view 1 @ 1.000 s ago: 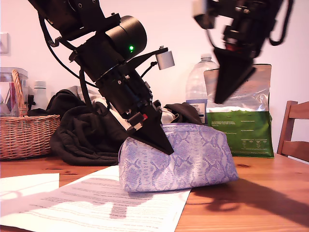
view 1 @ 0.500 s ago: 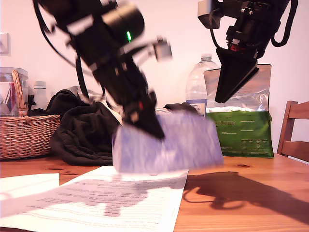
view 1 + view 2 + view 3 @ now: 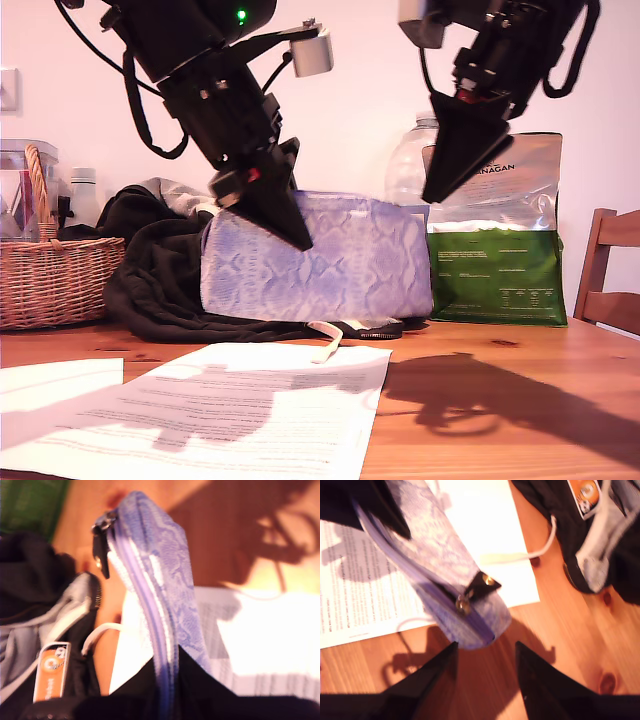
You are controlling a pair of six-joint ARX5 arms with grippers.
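A lilac snakeskin-pattern zip pouch (image 3: 350, 258) hangs in the air above the wooden table (image 3: 520, 400), held by its upper zipper edge. My first gripper (image 3: 282, 218) is shut on that edge, toward the pouch's end on the exterior view's left. The first wrist view shows the pouch (image 3: 162, 555) running away from my first gripper (image 3: 167, 680), with the zipper pull (image 3: 101, 540) at the far end. My second gripper (image 3: 442, 180) is open, hovering above the pouch's other end. In the second wrist view, the pouch (image 3: 440, 575) and its pull tab (image 3: 482, 582) lie just beyond my second gripper (image 3: 486, 677).
Printed sheets (image 3: 220, 410) lie on the table under the pouch. A black garment (image 3: 160, 270) with a white drawstring is piled behind. A wicker basket (image 3: 50, 280) stands at the exterior view's left; a water bottle (image 3: 405, 175), green bag (image 3: 500, 270) and chair (image 3: 612, 270) at its right.
My first gripper has lifted the pouch off the table, up and toward the exterior view's left. My second gripper has tilted and dropped slightly closer to the pouch.
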